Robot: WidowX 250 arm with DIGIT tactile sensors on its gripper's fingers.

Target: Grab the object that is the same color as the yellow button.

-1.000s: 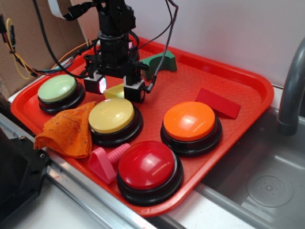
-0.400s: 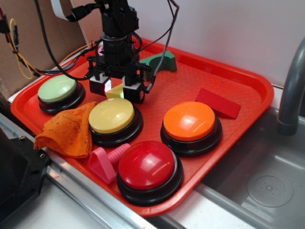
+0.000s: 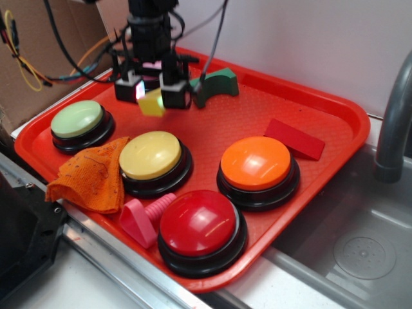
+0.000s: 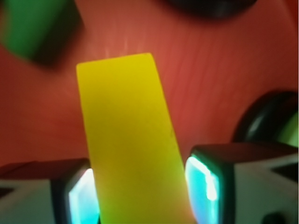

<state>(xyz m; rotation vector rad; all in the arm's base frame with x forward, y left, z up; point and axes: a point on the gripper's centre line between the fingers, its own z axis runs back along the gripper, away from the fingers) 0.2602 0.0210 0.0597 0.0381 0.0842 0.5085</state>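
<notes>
The small yellow wedge block (image 3: 152, 102) hangs in the air above the back left of the red tray (image 3: 335, 106), clamped between my gripper's (image 3: 150, 91) two fingers. In the wrist view the yellow block (image 4: 131, 135) fills the middle of the picture, and my gripper (image 4: 142, 198) is shut on it, a glowing pad pressed against each of its sides. The yellow button (image 3: 150, 155) sits on its black base in front of and below the lifted block.
A light green button (image 3: 78, 118), an orange button (image 3: 255, 163) and a red button (image 3: 200, 223) stand on the tray. An orange cloth (image 3: 90, 177), a pink part (image 3: 143, 219), a red wedge (image 3: 294, 139) and a green arch block (image 3: 215, 84) lie there too. A sink lies to the right.
My gripper closed on the yellow block and rose with it off the tray, drifting slightly toward the back.
</notes>
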